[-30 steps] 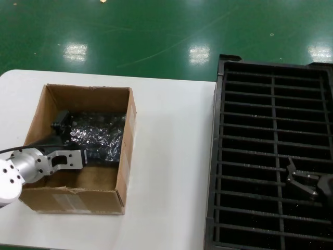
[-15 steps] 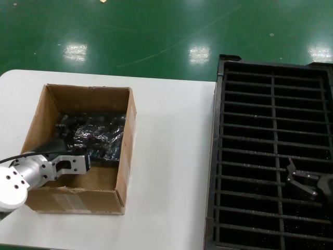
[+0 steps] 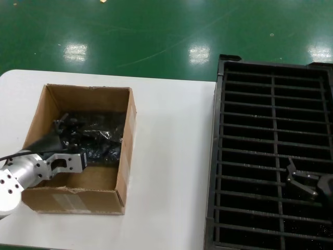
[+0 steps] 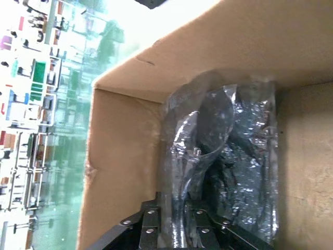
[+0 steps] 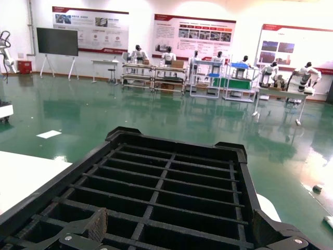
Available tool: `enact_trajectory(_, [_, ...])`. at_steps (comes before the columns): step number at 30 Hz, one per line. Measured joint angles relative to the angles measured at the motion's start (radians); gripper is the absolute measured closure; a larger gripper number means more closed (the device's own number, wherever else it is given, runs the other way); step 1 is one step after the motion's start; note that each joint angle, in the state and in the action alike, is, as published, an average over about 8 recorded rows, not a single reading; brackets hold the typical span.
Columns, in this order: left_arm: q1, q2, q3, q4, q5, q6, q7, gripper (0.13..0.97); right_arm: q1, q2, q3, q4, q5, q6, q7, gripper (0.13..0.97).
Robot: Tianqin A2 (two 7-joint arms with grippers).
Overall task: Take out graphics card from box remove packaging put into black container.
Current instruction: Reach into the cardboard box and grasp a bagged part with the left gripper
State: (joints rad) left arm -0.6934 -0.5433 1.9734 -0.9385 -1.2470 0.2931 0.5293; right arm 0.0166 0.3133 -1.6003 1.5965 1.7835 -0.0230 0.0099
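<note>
Left gripper (image 3: 82, 159) is reaching into the box (image 3: 125, 156), fingers pinching the near end of the bagged graphics card (image 4: 229, 156), whose long axis is running straight away from the claw toward the box's far wall. Right gripper (image 3: 301, 181) is idling fully open over the black container (image 3: 273, 104), well apart from the card, so the lift is looking like the left arm's job.

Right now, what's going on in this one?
The left gripper is down inside the cardboard box, shut on the edge of a shiny anti-static bag holding dark contents, apparently a graphics card. The bag is bunched up but not yet out of the box. The right gripper hovers open over the black slotted tray, whose visible slots hold nothing.
</note>
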Motion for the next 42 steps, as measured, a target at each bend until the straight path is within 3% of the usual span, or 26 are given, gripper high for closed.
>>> enact_trajectory(10, [0.051,-0.032,-0.069,-0.157,0.110,0.008,-0.096,0.913,0.000,0.000,0.000,0.000,0.000,0.000,0.000,0.129])
enact_trajectory(14, [0.089,-0.041,-0.130,-0.265,0.170,0.017,-0.139,0.930,0.000,0.000,0.000,0.000,0.000,0.000,0.000,0.129])
enact_trajectory(21, [0.194,-0.049,-0.262,-0.517,0.274,0.068,-0.220,0.957,0.000,0.000,0.000,0.000,0.000,0.000,0.000,0.129])
enact_trajectory(25, [0.250,-0.055,-0.306,-0.614,0.303,0.096,-0.246,0.957,0.000,0.000,0.000,0.000,0.000,0.000,0.000,0.129])
enact_trajectory(28, [0.279,-0.063,-0.311,-0.631,0.301,0.116,-0.257,0.958,0.000,0.000,0.000,0.000,0.000,0.000,0.000,0.129])
enact_trajectory(33, [0.301,-0.083,-0.289,-0.598,0.281,0.173,-0.282,0.952,0.000,0.000,0.000,0.000,0.000,0.000,0.000,0.129])
enact_trajectory(42, [0.274,-0.131,-0.221,-0.544,0.252,0.320,-0.349,0.938,0.000,0.000,0.000,0.000,0.000,0.000,0.000,0.129])
